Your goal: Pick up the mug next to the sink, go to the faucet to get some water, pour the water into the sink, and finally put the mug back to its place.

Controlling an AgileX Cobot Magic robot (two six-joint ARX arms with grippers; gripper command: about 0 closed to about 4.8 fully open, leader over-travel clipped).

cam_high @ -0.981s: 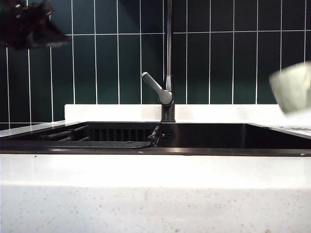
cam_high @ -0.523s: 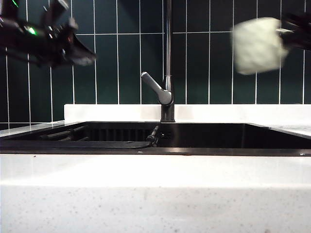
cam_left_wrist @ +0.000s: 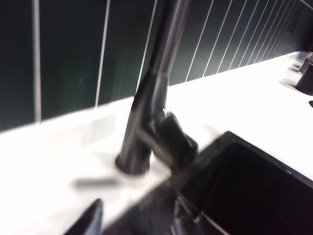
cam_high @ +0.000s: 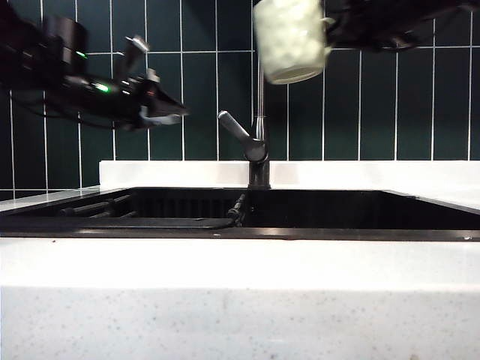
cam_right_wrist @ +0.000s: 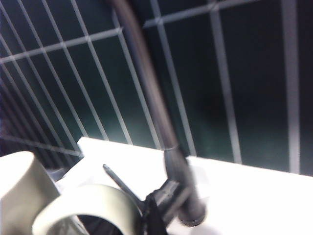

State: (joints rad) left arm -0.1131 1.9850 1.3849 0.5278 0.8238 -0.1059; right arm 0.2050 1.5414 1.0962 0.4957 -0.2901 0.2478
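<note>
Exterior view: my right end effector (cam_high: 330, 28) is clamped on the mug (cam_high: 289, 39), carrying it high in front of the faucet (cam_high: 259, 112) pipe, well above the sink (cam_high: 300, 210). Mug is upright, mouth up. Pickup is done, I'd say; the mug is near the tap but I can't tell if it sits under the spout, which is out of frame. My left end effector (cam_high: 161, 111) hovers left of the lever handle (cam_high: 238, 133), fingers spread, not touching it. No water visible.

Left wrist view: faucet (cam_left_wrist: 149, 112) base and lever (cam_left_wrist: 173, 139) close ahead on the desk (cam_left_wrist: 244, 105), blurred. Two finger tips show at the frame edge; nothing held.

Right wrist view: mug (cam_right_wrist: 73, 210) rim is right at my right end effector, faucet pipe (cam_right_wrist: 156, 107) just beyond. Can't see if any water is inside.

Left to do, by my judgement: open the lever, fill, pour into the sink, return the mug beside the sink.
</note>
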